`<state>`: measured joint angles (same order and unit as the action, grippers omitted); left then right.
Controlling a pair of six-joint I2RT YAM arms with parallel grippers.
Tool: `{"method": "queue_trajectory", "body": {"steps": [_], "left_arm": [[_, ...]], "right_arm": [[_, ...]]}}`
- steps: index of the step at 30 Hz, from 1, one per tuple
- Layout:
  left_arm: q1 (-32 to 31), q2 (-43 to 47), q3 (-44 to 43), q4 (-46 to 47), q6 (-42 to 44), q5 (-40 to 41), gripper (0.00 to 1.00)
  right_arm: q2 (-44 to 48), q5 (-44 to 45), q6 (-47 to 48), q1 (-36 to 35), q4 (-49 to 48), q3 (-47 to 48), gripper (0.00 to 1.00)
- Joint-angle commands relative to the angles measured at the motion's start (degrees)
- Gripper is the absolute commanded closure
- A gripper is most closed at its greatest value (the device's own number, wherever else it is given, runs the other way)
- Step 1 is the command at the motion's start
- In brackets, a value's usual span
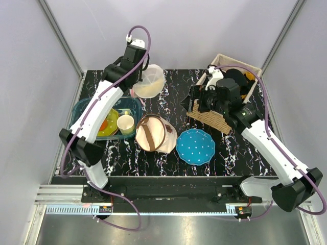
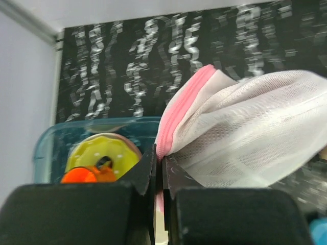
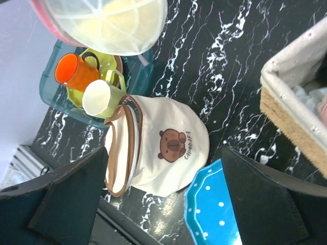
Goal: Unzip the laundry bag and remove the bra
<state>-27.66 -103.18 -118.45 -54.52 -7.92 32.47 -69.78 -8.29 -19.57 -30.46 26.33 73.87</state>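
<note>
Left pincer (image 2: 159,157) nips laundry bag (image 2: 245,138) rim; canvas bag (image 3: 153,153) bears capybara logo.

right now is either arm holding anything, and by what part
The left jaws are shut on the laundry bag, pinching its pink rim. The right jaws stand open and hold nothing.

Lab test cell, plain grey walls (image 1: 30,61), aluminium rails (image 1: 56,194), black marbled table (image 1: 176,84)

Black marbled table (image 1: 173,102), teal bin (image 1: 136,109), canvas bag (image 1: 153,133), plate (image 1: 195,146), basket (image 1: 209,118)
</note>
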Motion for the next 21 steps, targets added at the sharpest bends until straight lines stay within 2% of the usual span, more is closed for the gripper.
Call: {"method": "queue_trajectory", "body": {"steps": [1,5,6,10,14,21], "left_arm": [[-0.90,7.01,2.16,1.34,-7.80,-14.32,1.00],[-3.01,13.67,10.67,4.32,-12.72,-22.00,1.00],[-3.80,15.88,15.92,7.21,-14.04,-23.31,1.00],[-5.47,22.13,21.59,7.25,-17.90,-22.54,1.00],[-8.02,32.31,33.78,12.22,-25.19,-23.58,1.00],[-8.03,28.65,26.18,9.17,-23.28,-22.36,1.00]], "right_arm": [[1.40,2.21,-7.40,-0.39,0.65,-0.56,0.00],[3.06,1.79,-9.17,-0.30,1.36,-1.00,0.00],[3.59,1.36,-9.52,-0.39,1.01,-1.79,0.00],[5.35,3.37,-11.97,-0.39,-0.14,-3.20,0.00],[6.58,3.64,-13.12,-0.39,-0.13,-2.59,0.00],[6.68,2.58,-12.51,-0.92,-0.66,-1.80,0.00]]}}
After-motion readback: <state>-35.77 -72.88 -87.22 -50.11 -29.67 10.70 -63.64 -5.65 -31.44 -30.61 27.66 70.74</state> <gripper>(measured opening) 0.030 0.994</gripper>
